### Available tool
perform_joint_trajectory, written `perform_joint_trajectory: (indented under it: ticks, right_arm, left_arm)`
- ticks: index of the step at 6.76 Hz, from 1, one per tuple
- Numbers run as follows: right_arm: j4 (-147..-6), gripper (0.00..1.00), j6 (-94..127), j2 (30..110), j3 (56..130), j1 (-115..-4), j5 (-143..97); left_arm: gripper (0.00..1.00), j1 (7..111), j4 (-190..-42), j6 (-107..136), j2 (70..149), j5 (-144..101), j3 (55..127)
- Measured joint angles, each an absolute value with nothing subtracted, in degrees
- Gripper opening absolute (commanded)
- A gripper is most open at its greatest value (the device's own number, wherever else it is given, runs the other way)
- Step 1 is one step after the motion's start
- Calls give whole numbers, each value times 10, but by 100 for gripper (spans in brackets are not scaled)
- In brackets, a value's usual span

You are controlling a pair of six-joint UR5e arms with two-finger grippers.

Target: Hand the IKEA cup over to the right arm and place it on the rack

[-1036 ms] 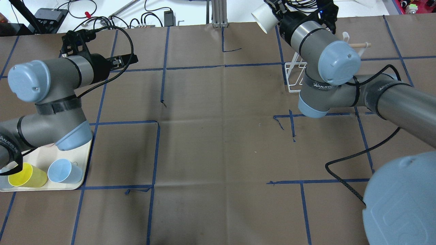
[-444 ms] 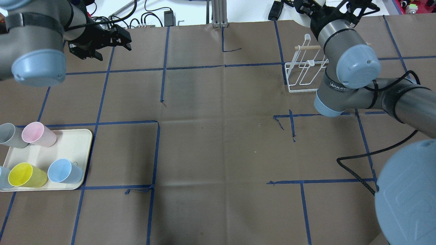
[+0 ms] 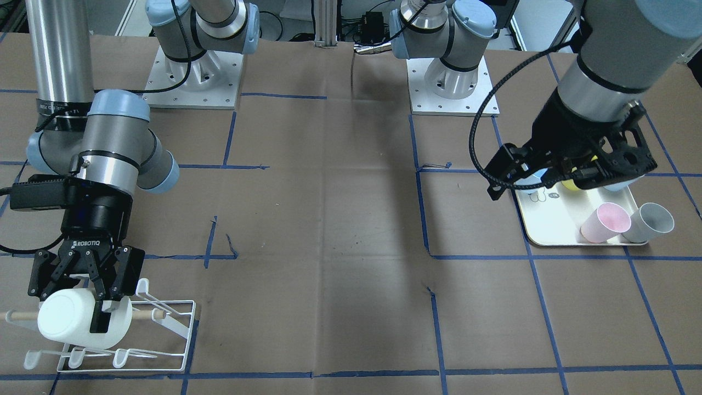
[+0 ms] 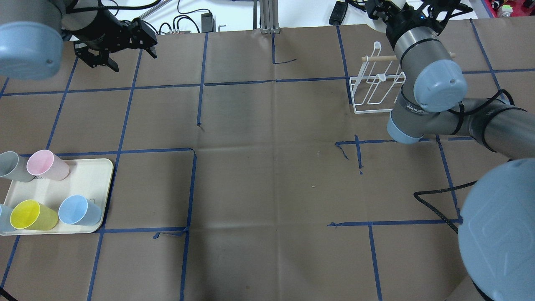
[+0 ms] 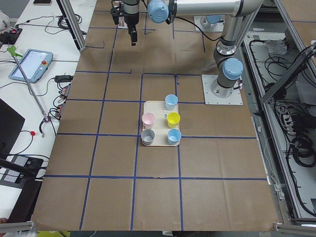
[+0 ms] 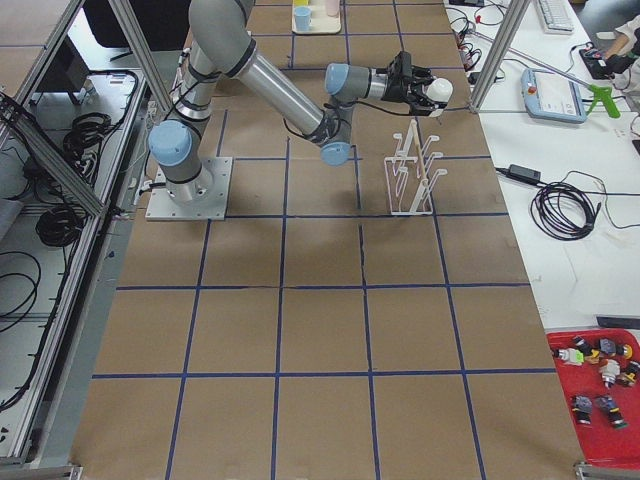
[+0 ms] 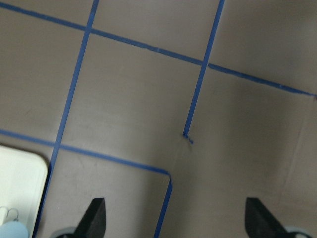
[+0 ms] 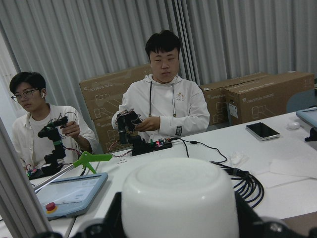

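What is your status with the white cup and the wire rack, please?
Right gripper shut on white plastic cup, held upside down at white wire rack. Left gripper open, empty. Nothing blocking.

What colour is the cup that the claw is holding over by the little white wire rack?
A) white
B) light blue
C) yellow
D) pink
A: the right arm's claw is shut on a white plastic cup, held right at the white wire rack.
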State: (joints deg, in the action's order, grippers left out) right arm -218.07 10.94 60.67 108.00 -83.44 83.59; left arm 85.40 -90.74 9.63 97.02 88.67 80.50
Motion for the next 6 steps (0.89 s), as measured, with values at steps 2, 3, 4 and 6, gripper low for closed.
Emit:
perform_joint_trajectory:
  ticks: [2,3,4,6]
  right_arm:
    - [-2184,44,83,578,1069,-828,838]
    - [-2184,44,81,560,1063,-827,839]
    - [-2184,44,80,545,1058,-827,840]
    - [-2184,44,80,528,1041,-828,839]
  left_arm:
    - [99,884,-958,95,944,898,814]
    - [99,888,-961,86,938,907,830]
    - [99,889,-947,73,934,913,852]
    - [99,888,-908,50,926,915,894]
